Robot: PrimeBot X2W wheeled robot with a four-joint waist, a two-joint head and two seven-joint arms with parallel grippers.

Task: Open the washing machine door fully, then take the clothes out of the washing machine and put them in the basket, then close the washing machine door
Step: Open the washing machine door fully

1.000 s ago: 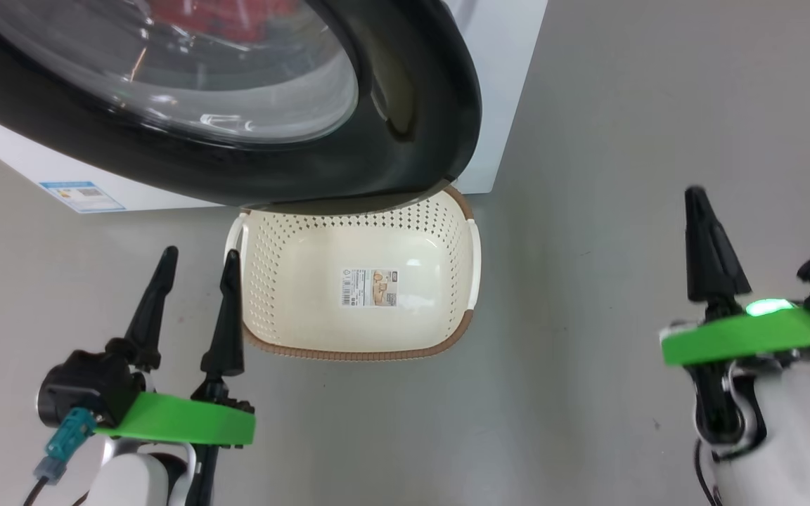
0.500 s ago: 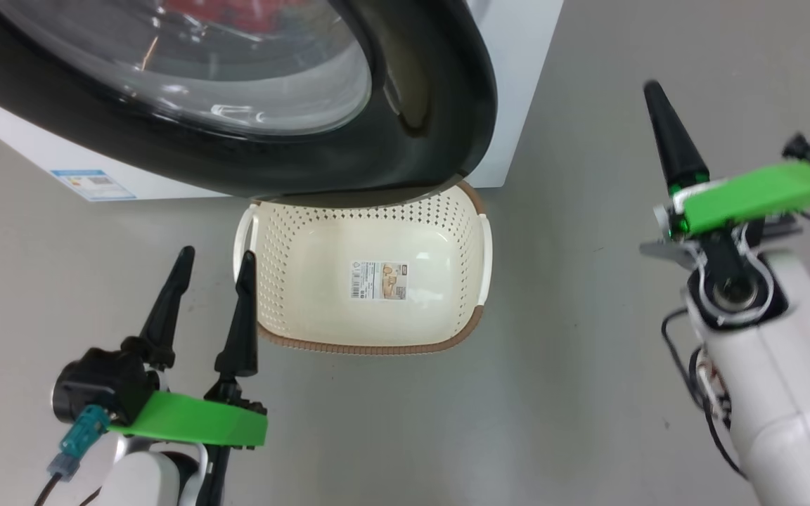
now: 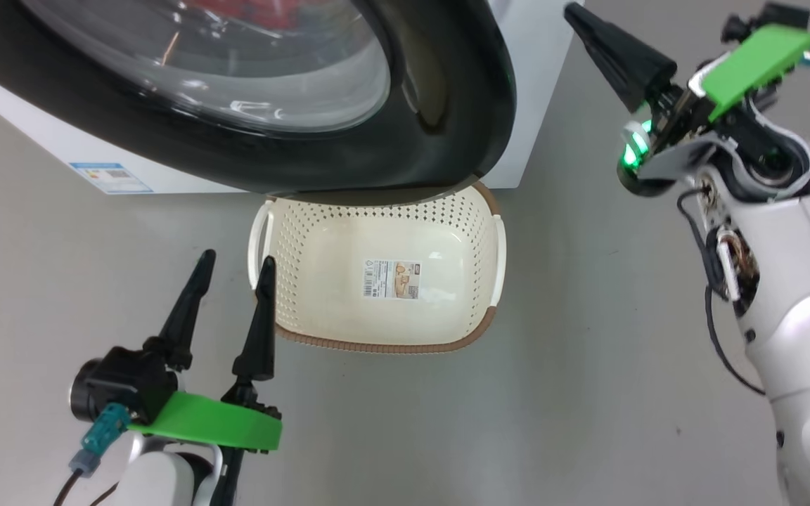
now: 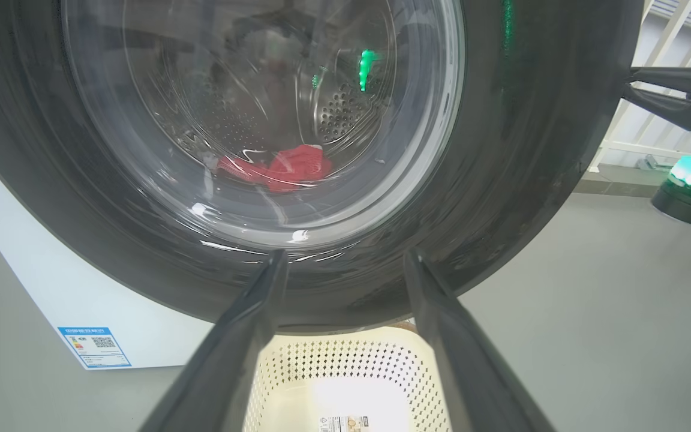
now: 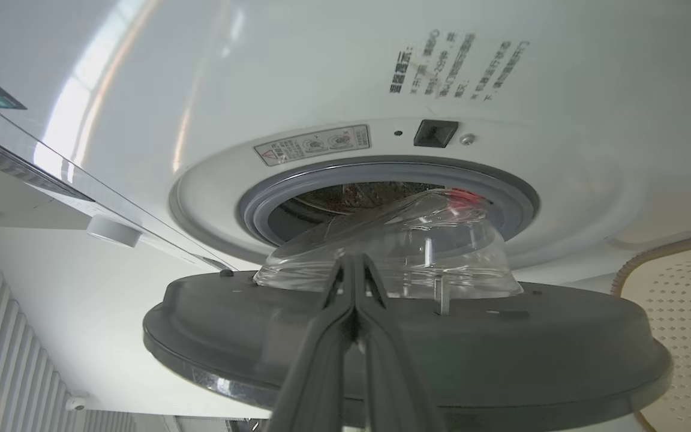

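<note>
Door-opening step, I'd say. The washing machine door (image 3: 440,105) is only ajar, with the red clothes (image 4: 279,168) behind its glass. The right gripper (image 3: 581,21), pinched together and empty, is near the free edge and needs to hook behind it. The left gripper (image 3: 237,258) is spread wide beside the basket (image 3: 377,346), which sits tucked under the door's rim. There's open floor (image 3: 588,351) to the right.

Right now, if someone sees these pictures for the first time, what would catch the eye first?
The washing machine door, glossy black and partly open, dominates the top of the head view, overhanging the far edge of the cream basket on the floor. Through its glass, the left wrist view shows the red clothes in the drum. The right gripper, shut, hovers beside the door's edge.
</note>
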